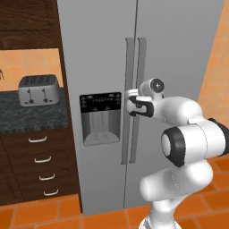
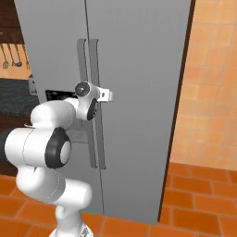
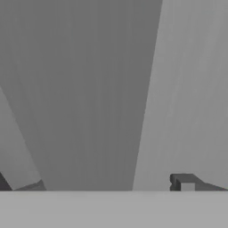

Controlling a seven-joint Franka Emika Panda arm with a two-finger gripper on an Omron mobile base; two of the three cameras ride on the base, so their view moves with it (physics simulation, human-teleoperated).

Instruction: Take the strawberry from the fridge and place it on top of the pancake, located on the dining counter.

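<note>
The tool (image 1: 130, 101) is at the handles (image 1: 134, 67) of the closed fridge (image 1: 179, 53), fingers apart. The strawberry should be inside; probably light, soft, best pinched gently around the middle.

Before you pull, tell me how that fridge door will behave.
The fridge door is tall and wide, so probably heavy and slow to start. Its handle looks rigid and smooth, so the gripper might slip. Hinged at the side, it should swing, not slide.
</note>
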